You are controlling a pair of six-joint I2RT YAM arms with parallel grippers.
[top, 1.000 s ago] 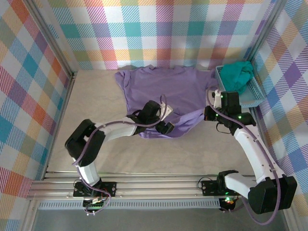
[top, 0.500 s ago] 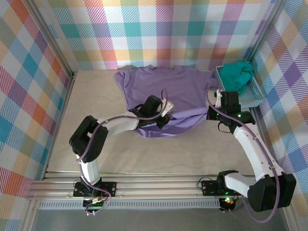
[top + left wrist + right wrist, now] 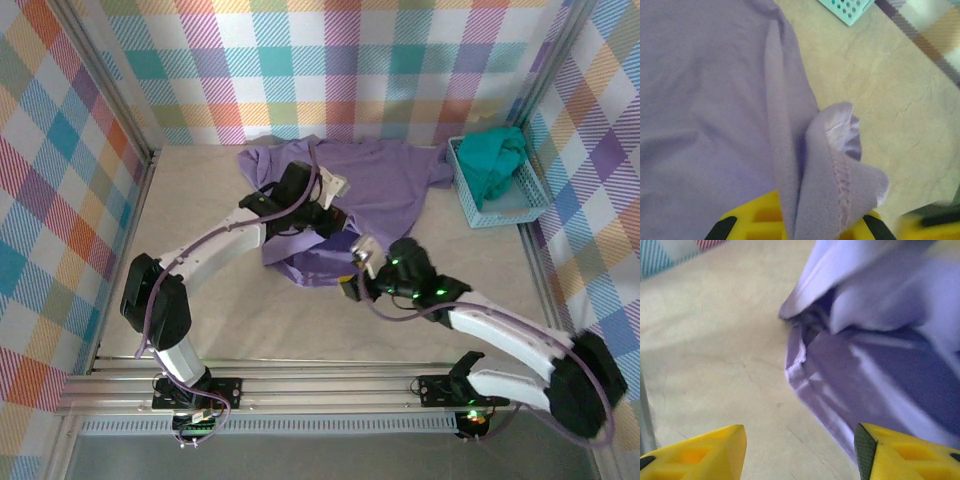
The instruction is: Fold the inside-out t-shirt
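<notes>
Centre frame, overhead view: the left gripper (image 3: 797,227) is clamped on a bunched hem corner of the inside-out t-shirt (image 3: 385,180) and holds it raised over the garment's lower half. The rest of the shirt lies spread on the table (image 3: 200,220) toward the upper centre, short of the back wall. Just below the shirt's near edge, the right gripper (image 3: 800,440) stands wide with nothing between its 2 fingers. At upper right, well apart from both arms, a basket (image 3: 520,205) holds a teal garment (image 3: 492,155).

The main risk is the pinch itself. In the left wrist view only a narrow ridge of stitched hem sits between the fingers, so a quick pull could draw it out and drop the fold halfway. With 1 corner carried and the other side free, the fold may also come down skewed or drag the body into a heap.

The right wrist view is blurred, so whether those open fingers touch the cloth cannot be told. If they close low they may take 2 layers, or scrape the table instead of the rumpled edge.
</notes>
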